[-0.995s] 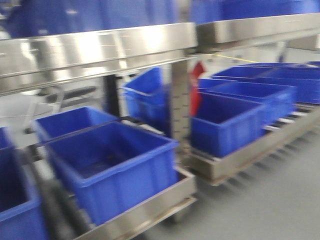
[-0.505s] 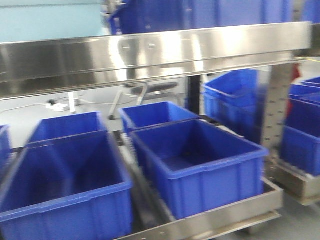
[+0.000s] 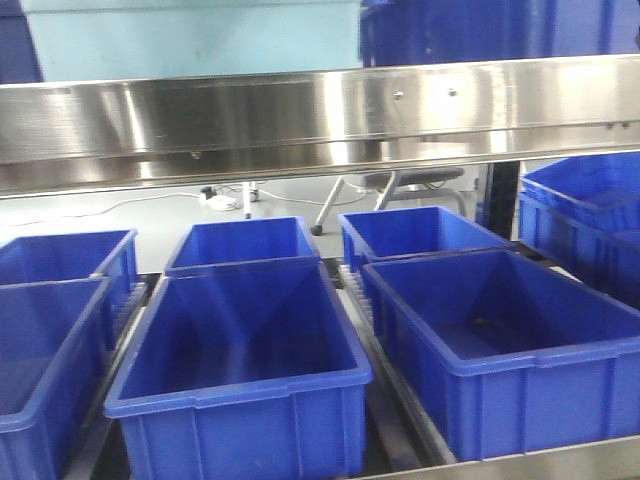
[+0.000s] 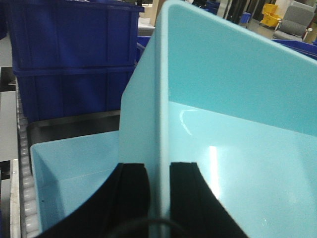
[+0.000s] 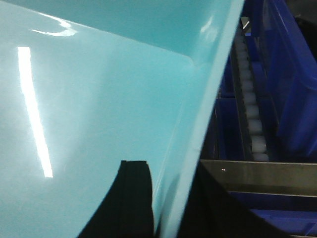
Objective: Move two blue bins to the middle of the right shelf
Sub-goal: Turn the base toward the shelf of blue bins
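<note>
Pale cyan bin (image 4: 233, 84) fills the centre and right of the left wrist view, its wall pinched tight between the left gripper's (image 4: 158, 171) black fingers (image 4: 132, 193). The right gripper (image 5: 168, 171) likewise clamps the bin's wall at lower centre. A second pale cyan bin (image 4: 74, 163) shows lower left.

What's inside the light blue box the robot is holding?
Nothing that I can see! The light-blue bin shows only smooth, shiny bare insides. The left gripper pinching its wall covers a bit, and the rest is off-camera.
</note>
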